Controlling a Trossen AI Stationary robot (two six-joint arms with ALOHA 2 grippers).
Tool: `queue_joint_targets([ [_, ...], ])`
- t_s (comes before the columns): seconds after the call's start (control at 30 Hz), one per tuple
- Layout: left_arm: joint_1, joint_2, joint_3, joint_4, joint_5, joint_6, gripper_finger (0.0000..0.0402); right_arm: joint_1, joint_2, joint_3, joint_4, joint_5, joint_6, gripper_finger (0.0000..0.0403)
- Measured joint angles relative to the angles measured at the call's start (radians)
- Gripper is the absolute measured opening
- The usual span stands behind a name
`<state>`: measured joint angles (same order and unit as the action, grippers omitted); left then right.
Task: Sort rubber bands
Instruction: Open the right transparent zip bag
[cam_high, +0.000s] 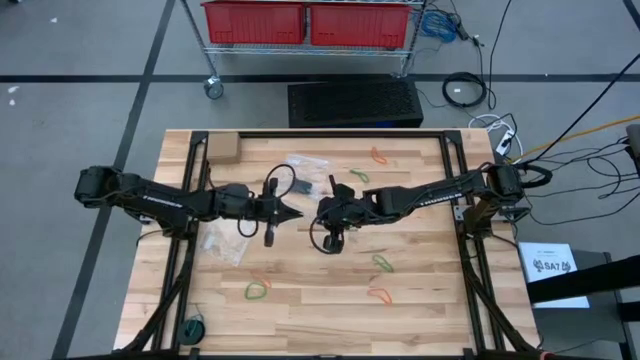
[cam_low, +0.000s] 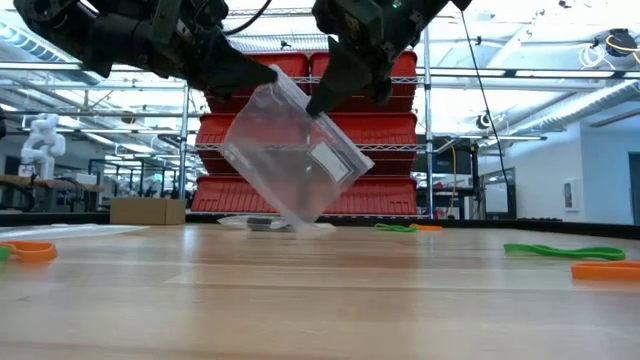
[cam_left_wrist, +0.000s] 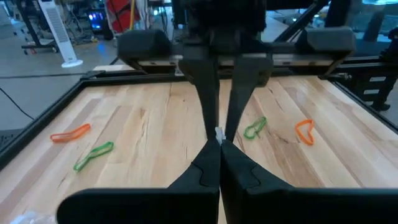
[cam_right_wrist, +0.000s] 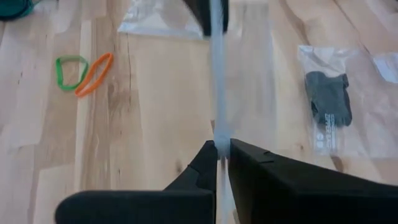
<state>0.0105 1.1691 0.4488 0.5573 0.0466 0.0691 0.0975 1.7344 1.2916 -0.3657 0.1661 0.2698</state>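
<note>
A clear plastic zip bag (cam_low: 290, 150) with a white label hangs tilted between my two grippers over the table's middle. My left gripper (cam_high: 290, 212) comes from the left and my right gripper (cam_high: 320, 210) from the right. Both are shut on the bag, tips almost meeting. Whether the bag's lower corner (cam_low: 300, 220) reaches the table, I cannot tell. Rubber bands lie flat on the wood: green (cam_high: 358, 176) and orange (cam_high: 379, 155) at the far side, green (cam_high: 382, 263) and orange (cam_high: 378, 294) near right, and a green (cam_high: 257, 291) and orange pair near left. My left gripper pinches the bag's upper edge at its raised corner (cam_low: 268, 78) between its two fingers, coming nearly level from the table's left. The bag hangs below, tilted. My right gripper pinches the same upper edge (cam_right_wrist: 217, 134) a little farther along, slanting down from the table's right. The bag shows edge-on between its fingers (cam_right_wrist: 249, 165).
Other clear bags lie on the table: one with dark contents (cam_right_wrist: 328, 102) at the far side and one at the near left (cam_high: 225, 240). A cardboard box (cam_high: 221, 148) sits at the far left corner. A dark round thing (cam_high: 193, 328) lies at the near left edge.
</note>
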Motion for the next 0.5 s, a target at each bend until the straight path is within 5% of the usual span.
queue_joint_targets([
  [0.5, 0.000, -0.061, 0.000, -0.047, -0.048, 0.023, 0.0000, 0.035, 0.000, -0.001, -0.059, 0.023, 0.034, 0.0004],
])
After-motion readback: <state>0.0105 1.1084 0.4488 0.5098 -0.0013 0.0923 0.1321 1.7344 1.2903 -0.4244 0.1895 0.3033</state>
